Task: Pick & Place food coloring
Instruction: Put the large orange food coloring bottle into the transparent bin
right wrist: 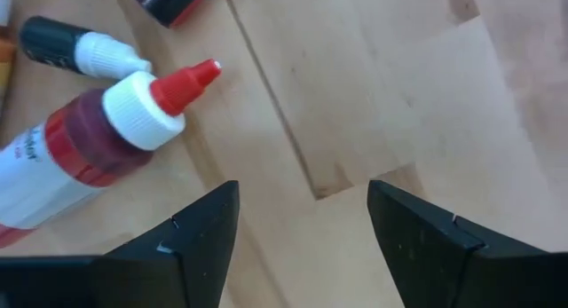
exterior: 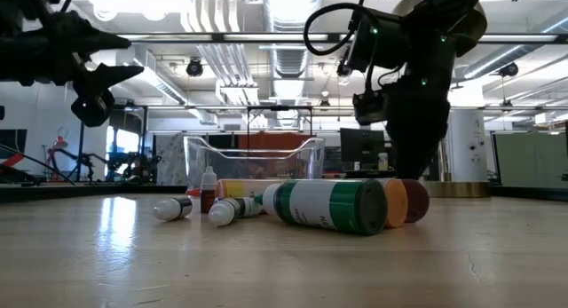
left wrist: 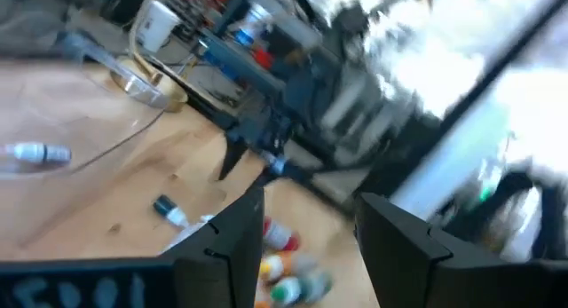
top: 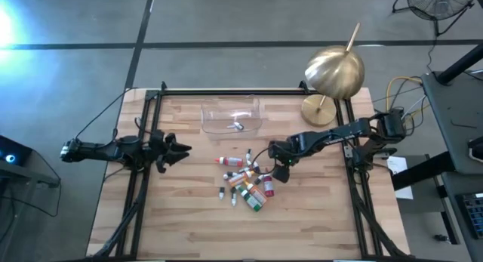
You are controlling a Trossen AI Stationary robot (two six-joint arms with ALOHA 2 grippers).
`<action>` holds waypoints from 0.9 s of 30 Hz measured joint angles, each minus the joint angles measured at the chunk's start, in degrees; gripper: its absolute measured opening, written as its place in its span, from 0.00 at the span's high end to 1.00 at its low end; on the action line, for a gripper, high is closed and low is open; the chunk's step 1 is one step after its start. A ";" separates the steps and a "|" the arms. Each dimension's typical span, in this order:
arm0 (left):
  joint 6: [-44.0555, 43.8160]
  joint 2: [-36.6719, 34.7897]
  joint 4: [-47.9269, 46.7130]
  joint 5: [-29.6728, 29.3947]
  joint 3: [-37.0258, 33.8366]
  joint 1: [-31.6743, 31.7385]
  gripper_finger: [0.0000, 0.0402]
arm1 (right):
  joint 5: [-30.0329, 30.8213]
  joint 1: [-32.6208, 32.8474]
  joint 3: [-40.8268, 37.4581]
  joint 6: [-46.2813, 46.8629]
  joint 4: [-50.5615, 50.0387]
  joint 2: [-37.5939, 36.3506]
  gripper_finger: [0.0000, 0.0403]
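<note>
Both grippers were held parted and empty: the right gripper [right wrist: 302, 224] beside the food coloring [top: 247, 183], probably for picking; the left gripper [top: 179, 149] still moving, off to the side.

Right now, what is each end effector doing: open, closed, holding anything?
Left end effector: open, empty, at the table's left side.
Right end effector: open, empty, over the bottles.

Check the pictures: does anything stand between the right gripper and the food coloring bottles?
Nothing visible does. The open right gripper hovers at the edge of the food coloring bottles; its wrist view shows only bare table beside a red-capped bottle and smaller ones.
</note>
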 joint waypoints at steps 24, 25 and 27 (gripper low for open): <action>-23.97 0.00 1.48 -7.65 0.00 -0.02 0.63 | 5.24 -2.79 0.00 -10.07 9.42 0.00 0.42; -23.95 0.00 1.36 -7.65 0.00 -0.04 0.63 | 5.35 -2.81 0.00 -10.08 9.51 0.00 0.42; -23.91 0.00 1.30 -7.65 0.00 -0.04 0.63 | 5.39 -2.81 0.00 -10.42 9.60 0.00 0.42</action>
